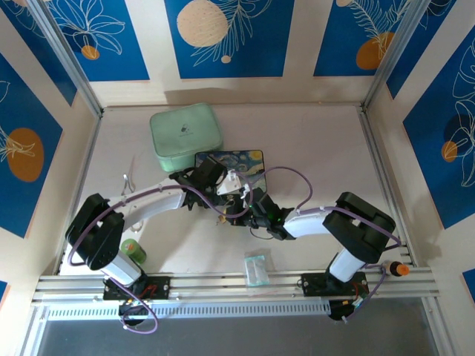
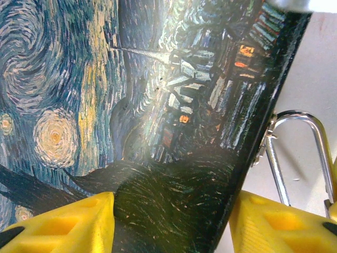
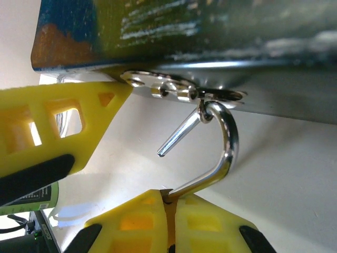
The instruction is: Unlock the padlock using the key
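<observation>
Silver shackle of padlock (image 3: 228, 142) hangs thru hasp (image 3: 174, 90) of painted box (image 2: 79, 105), free tip pointing down-left, other end pinched in closed R gripper (image 3: 169, 208); L gripper (image 2: 171, 219) clamps box.

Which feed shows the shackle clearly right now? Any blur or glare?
Right wrist: padlock shackle sharp, bright glints, painted box above blurred. Left wrist: box brushwork crisp, shackle pale, low-contrast at right edge. Top external: evenly lit, shackle too small to judge.

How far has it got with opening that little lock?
Looks unlocked: the padlock has one shackle end hanging free. In hand: the right gripper clamps it, and the left gripper steadies the painted box. Left: unhooking it from the box's clasp.
</observation>
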You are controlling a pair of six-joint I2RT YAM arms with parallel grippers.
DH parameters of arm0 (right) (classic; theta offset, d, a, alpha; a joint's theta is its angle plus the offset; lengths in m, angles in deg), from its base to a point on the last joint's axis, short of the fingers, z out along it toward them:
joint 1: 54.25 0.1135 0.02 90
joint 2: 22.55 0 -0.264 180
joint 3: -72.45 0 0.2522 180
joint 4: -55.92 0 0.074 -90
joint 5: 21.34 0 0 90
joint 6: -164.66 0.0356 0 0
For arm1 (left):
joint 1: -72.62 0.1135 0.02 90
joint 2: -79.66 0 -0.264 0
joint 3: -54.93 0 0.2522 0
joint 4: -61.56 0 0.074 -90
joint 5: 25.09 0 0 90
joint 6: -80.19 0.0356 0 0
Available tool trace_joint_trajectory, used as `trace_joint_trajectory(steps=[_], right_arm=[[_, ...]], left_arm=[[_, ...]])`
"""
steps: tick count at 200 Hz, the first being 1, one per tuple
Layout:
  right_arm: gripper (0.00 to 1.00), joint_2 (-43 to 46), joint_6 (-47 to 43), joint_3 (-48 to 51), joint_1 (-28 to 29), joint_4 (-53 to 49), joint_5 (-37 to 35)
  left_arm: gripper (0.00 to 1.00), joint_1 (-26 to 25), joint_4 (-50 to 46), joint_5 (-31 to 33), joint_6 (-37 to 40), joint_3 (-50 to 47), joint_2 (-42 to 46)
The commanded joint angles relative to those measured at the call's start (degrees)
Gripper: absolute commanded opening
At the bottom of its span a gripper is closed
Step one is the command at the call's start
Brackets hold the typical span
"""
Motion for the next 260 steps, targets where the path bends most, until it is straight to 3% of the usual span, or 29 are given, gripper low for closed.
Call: trace_joint_trajectory(steps=[1,31,45,194,260], right_arm=[[0.08,-1.0,6.0,3.2,-1.2,-7.0,-1.1],[0.07,-1.4,8.0,3.4,-1.8,-3.9,-1.5],[0.07,-1.5,9.0,3.5,-2.0,-2.5,-2.2],[0.07,1.9,12.5,4.5,-3.9,0.4,-7.8],[0.07,2.1,13.3,6.1,-5.4,3.1,-7.2]], left_arm=[[0.54,0.8,-3.4,2.7,-0.8,-3.1,-2.6],[0.52,0.5,-2.9,2.1,-1.4,-4.3,-2.0],[0.47,0.4,-2.9,1.9,-1.5,-4.5,-1.9],[0.48,-1.3,-2.5,3.1,-1.7,-5.5,-1.0],[0.48,-1.5,-2.4,3.4,-1.8,-5.7,-0.7]])
